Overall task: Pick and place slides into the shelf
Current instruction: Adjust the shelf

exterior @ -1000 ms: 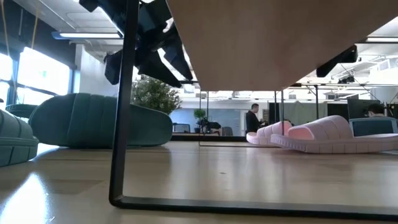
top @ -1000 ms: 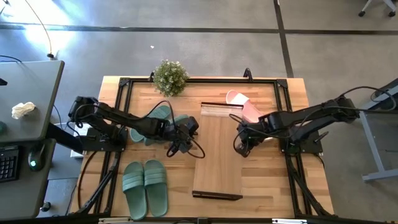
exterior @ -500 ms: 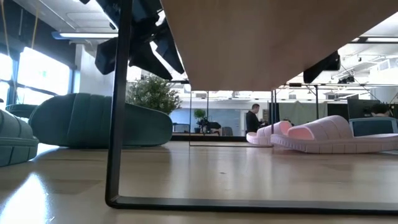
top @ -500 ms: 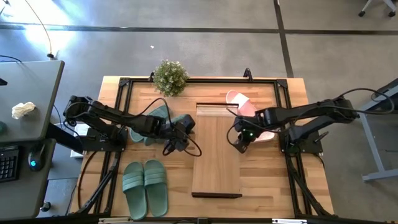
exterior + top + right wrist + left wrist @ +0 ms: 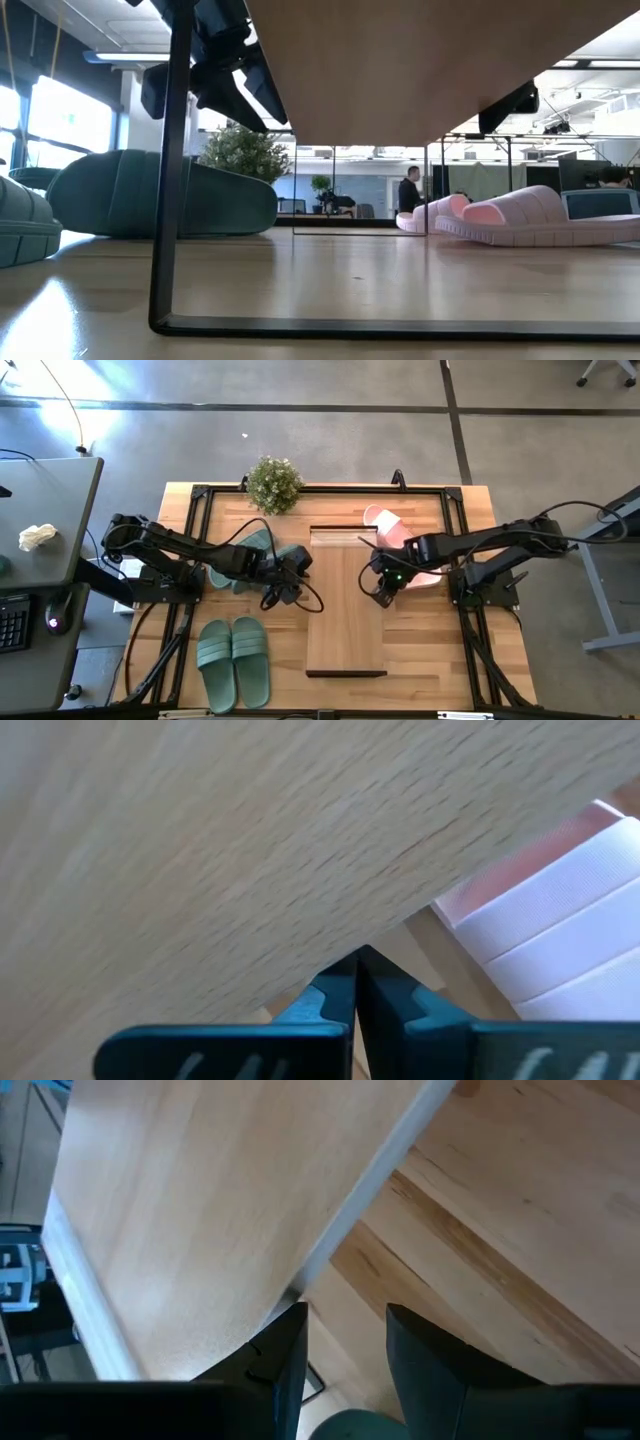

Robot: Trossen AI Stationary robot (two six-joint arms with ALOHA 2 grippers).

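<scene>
High view first: we see the shelf [image 5: 345, 600] lying in the middle of the desk [image 5: 420, 655], its long axis running near to far, with one gripper at each long edge. Our left gripper [image 5: 291, 572] sits at the shelf's left edge, roughly a third of the way in from the far end; our right gripper [image 5: 384, 582] sits at the right edge, almost opposite. In the left wrist view the fingers [image 5: 285, 1355] stand spread, with a clear gap between them and the plank's edge just ahead, not pinched. In the right wrist view the fingers [image 5: 330, 1000] are pressed together, their tips right against the underside edge of the plank, holding nothing.

None of the slides is on the shelf yet. The pink pair [image 5: 395, 536] lies just beyond the right gripper, beside the shelf's far right corner, so we judge the right arm the natural one for it. One green pair [image 5: 262, 550] lies behind the left gripper, partly hidden by that arm; the other green pair [image 5: 234, 660] lies near-left, well apart from both arms. The low view shows open room under the plank between the dark end frames. A potted plant [image 5: 273, 483] stands at the far edge.
</scene>
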